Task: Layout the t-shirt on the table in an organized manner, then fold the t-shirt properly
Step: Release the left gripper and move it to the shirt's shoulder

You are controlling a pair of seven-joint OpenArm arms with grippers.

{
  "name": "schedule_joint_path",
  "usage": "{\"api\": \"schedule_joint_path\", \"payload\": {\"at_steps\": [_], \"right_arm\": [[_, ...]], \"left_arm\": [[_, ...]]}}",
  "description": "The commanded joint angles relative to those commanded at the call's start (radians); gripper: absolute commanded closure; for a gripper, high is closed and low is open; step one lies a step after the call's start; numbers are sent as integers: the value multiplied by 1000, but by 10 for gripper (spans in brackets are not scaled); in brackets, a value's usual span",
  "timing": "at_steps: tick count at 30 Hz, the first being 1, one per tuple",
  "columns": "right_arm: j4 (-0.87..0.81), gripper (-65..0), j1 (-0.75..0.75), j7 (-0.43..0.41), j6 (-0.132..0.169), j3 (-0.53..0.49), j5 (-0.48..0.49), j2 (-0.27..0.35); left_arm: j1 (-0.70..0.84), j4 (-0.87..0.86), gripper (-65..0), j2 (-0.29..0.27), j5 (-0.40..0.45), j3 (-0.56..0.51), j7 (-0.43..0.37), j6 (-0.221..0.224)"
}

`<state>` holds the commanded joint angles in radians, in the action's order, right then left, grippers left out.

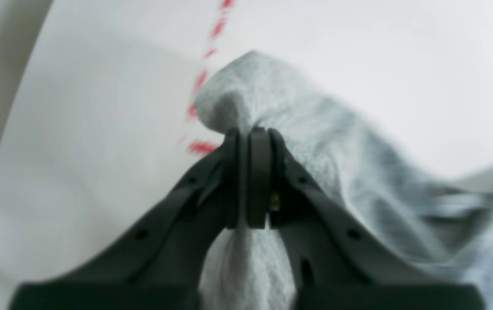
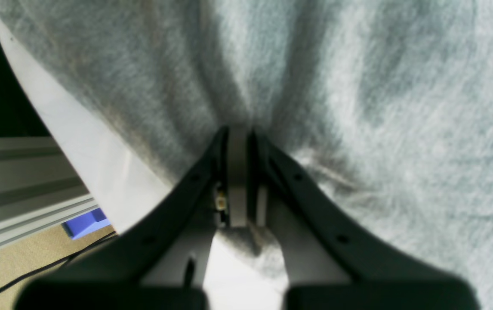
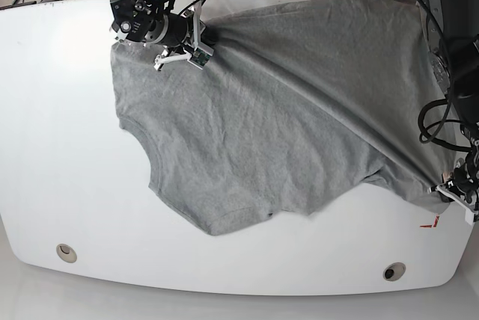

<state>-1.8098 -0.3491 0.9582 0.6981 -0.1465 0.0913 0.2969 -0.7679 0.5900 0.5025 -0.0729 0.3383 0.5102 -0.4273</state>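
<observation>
The heather-grey t-shirt [image 3: 284,111] lies spread and wrinkled across the white table [image 3: 67,148], stretched in a ridge between the two arms. At the far edge my right gripper [image 3: 208,38] is shut on a bunch of the shirt; the right wrist view shows the cloth [image 2: 358,86] pinched between the closed fingers of that gripper [image 2: 238,133]. At the near right, my left gripper [image 3: 443,185] is shut on a corner of the shirt [image 1: 298,129], held in the tips of the gripper [image 1: 251,133] just above the table [image 1: 100,129]. No lettering shows.
Red tape marks [image 1: 201,147] lie on the table beside the left gripper, also visible near the right edge as a red corner mark [image 3: 429,223]. Two round grommet holes [image 3: 66,252] [image 3: 394,271] sit near the front edge. Cables and equipment crowd the far side.
</observation>
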Motion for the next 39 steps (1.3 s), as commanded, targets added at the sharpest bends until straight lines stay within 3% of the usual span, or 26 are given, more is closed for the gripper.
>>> {"api": "schedule_joint_path", "payload": {"at_steps": [3,6,9,17,22,24,28,33,39], "right_arm": [[0,-22,0,0,0,0,0,-2],[0,-22,0,0,0,0,0,-2],[0,-22,0,0,0,0,0,-2],[-95,-24,6,3,0,0,0,-2],[-164,-25,64,52,0,0,8,-2],[-173,-25,106,80,0,0,8,-5],[-176,-25,163,87,0,0,2,-28],[-176,-27,215,87,0,0,8,-40],[-169,-27,302,87,0,0,-20,-112]], "left_arm": [[-8,0,-344,26,0,0,18,0],[-9,11,-440,32,0,0,26,2],[-3,83,-440,38,0,0,60,2],[21,298,-440,58,-6,5,239,-2],[114,565,-440,55,-8,8,402,-5],[181,709,-440,49,-9,8,476,-41],[296,950,-440,-11,-26,9,559,-126],[489,1252,-440,-94,-28,8,675,-150],[663,1352,-440,-210,-25,8,690,-207]]}}
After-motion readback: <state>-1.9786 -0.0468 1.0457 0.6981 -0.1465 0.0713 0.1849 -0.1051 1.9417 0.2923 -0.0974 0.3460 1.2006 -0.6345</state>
